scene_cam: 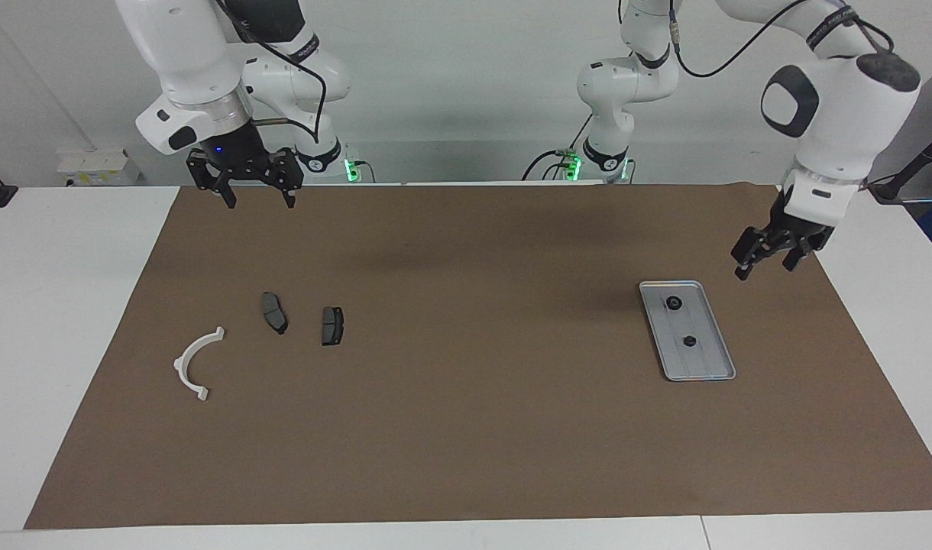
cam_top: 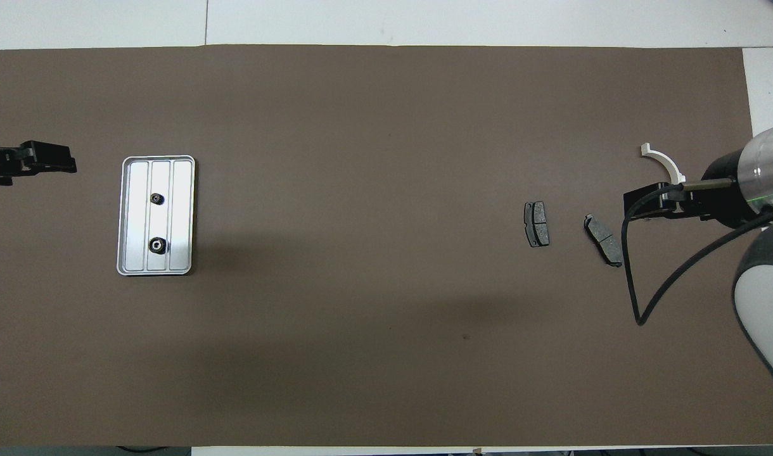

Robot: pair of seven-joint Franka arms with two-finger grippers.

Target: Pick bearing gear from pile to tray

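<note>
Bearing gears, two small black round parts, lie in the tray (scene_cam: 720,373): one (scene_cam: 673,302) near the end closer to the robots, the other (scene_cam: 688,341) about midway along the ribbed floor. In the overhead view both gears (cam_top: 158,199) (cam_top: 158,245) sit on the middle rib lane, apart from each other. The tray is a flat silver-grey rectangle with a raised rim (cam_top: 121,215), resting on the brown mat (scene_cam: 466,428) toward the left arm's end of the surface.

What is left of the pile lies toward the right arm's end, well apart from the tray: two dark grey brake-pad pieces (scene_cam: 274,312) (scene_cam: 332,325) side by side but not touching, and a white curved half-ring bracket (scene_cam: 195,363) farther from the robots than the pads. From overhead the pads (cam_top: 536,223) (cam_top: 604,239) show fully, while the bracket (cam_top: 660,159) is partly covered by the right arm.

The left claw (scene_cam: 764,256) hangs in the air over the mat's edge beside the tray, its fingers spread and holding nothing; overhead it (cam_top: 51,166) shows at the edge of the view, clear of the tray. The right claw (scene_cam: 257,200) waits raised over the mat's edge nearest the robots, fingers spread wide and empty.
</note>
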